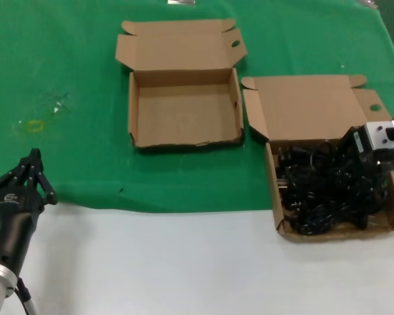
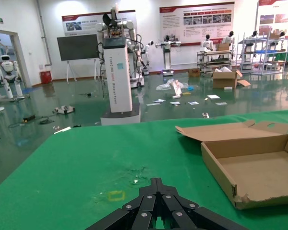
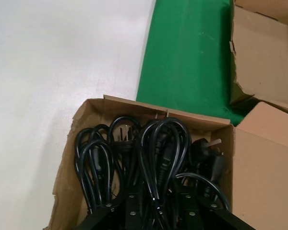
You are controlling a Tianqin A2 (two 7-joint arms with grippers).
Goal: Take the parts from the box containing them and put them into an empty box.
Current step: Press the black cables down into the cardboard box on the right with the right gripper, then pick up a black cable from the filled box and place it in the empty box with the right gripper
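While right gripper (image 1: 354,152) sits low in tangled cables (image 1: 328,187) inside full box (image 1: 282,226), fingers partly open, any hold: cannot tell. Risk: loops interlock, lift drags whole bundle. Empty box (image 1: 132,105) close by. Left gripper (image 1: 33,172) parked, closed.

Green-clothed table (image 1: 72,72) with two boxes (image 1: 184,108)

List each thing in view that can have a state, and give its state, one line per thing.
Empty box: lid open, nothing inside.
Full box: lid open, filled with tangled cables.
Cables: coiled in a heap inside the full box, none moved out yet.
Right gripper: down in the cables, a loop between its jaws; it is not yet closed.
Left gripper: shut, idle over the table's near left edge, holding nothing.
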